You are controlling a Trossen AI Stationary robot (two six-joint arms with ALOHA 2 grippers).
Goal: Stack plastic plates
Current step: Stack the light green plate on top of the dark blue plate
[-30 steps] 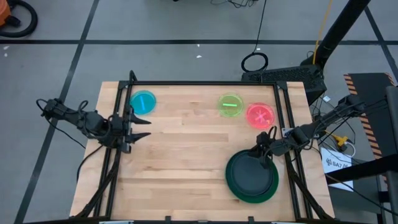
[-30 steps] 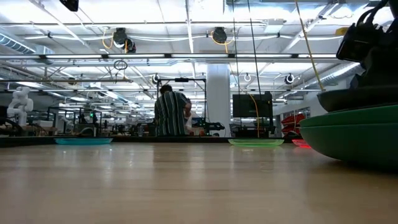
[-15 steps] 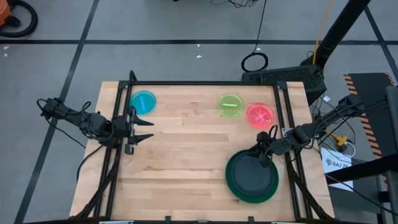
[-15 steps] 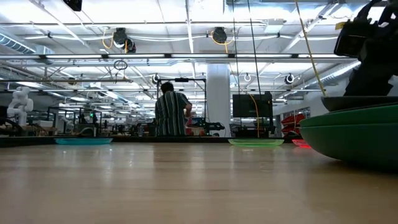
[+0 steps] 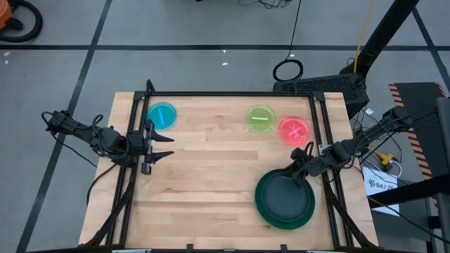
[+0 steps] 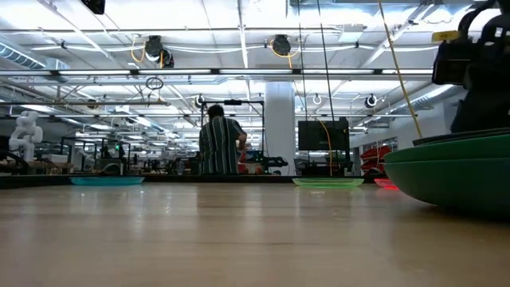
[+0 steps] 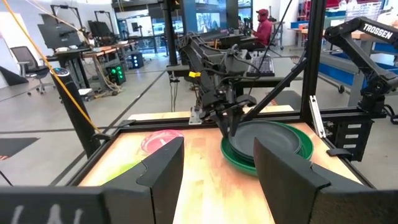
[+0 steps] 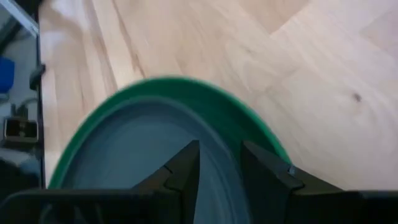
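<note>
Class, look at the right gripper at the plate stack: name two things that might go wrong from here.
1. The right gripper sits at the rim of the dark plate on the green plate; pulling away might drag it off-centre.
2. The pink plate lies just beyond that arm and might get bumped.

1. "TROSSEN" stands in white capitals on a dark robot arm (image 7: pixel 367 31), seen in the left wrist view well beyond the left gripper (image 7: pixel 217 168) and off to one side.
2. "SA7" can be read on the white sheet at the right in the high view.
</note>
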